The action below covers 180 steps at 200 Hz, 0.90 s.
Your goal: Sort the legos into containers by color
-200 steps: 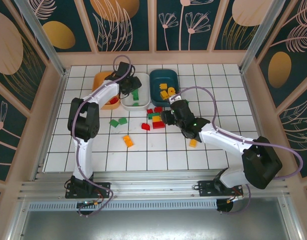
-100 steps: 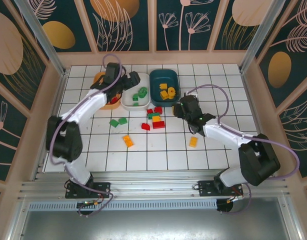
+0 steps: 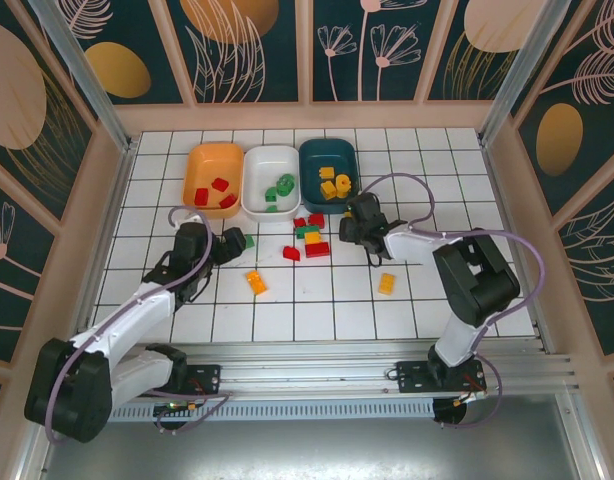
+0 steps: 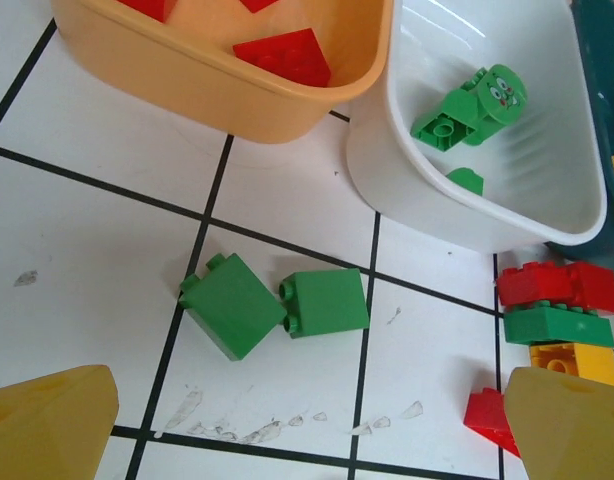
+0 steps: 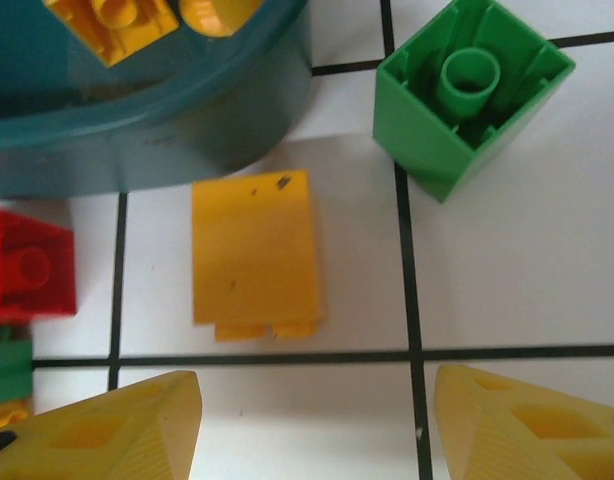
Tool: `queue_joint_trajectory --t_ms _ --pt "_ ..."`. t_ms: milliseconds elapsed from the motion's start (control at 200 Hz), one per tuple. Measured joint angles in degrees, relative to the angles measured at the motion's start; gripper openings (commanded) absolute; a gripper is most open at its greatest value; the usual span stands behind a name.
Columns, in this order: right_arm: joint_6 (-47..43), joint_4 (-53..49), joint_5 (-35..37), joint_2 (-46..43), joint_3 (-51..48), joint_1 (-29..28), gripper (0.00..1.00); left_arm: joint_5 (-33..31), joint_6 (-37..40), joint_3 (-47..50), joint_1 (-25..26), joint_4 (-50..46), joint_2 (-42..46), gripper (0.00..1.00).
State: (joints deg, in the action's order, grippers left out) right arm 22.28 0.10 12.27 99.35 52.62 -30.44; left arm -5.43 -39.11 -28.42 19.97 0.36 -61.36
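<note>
Legos (image 3: 317, 249) — maybe a dozen loose

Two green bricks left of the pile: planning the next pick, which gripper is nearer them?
Left. The left gripper hovers open right by the green bricks; the right gripper is beyond the pile, beside the teal tray.

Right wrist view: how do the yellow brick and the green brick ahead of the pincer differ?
Pose: the yellow brick lies flat, showing a smooth face; the green brick shows its hollow underside with a round tube.
Place: the yellow brick lies close by the teal tray; the green brick sits farther right, on a grid line.
Both lie loose on the tiled table, outside any tray.
</note>
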Motion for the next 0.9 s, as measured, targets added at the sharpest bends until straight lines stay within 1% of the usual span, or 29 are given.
queue_joint_trajectory --t_ms 300,460,676,801,901 --pt "-0.9 2.4 -0.7 5.2 4.4 1.0 0.57 0.0 -0.1 -0.2 -0.2 2.1 1.3 0.98" --pt "-0.9 2.7 -1.5 6.2 4.4 1.0 0.55 -1.6 -0.2 -0.2 -0.2 0.7 7.8 0.99" --pt "-0.7 3.0 -1.9 7.9 5.7 0.7 0.58 -3.9 -0.4 -0.4 -0.5 -3.4 17.0 0.98" --pt "-0.5 4.1 -2.1 8.7 6.2 0.7 0.57 -4.8 -0.4 -0.4 -0.6 -5.9 18.9 0.99" --pt "-0.4 4.4 -2.1 9.3 6.2 0.7 0.51 -5.4 -0.5 -0.4 -0.6 -7.3 18.8 0.98"
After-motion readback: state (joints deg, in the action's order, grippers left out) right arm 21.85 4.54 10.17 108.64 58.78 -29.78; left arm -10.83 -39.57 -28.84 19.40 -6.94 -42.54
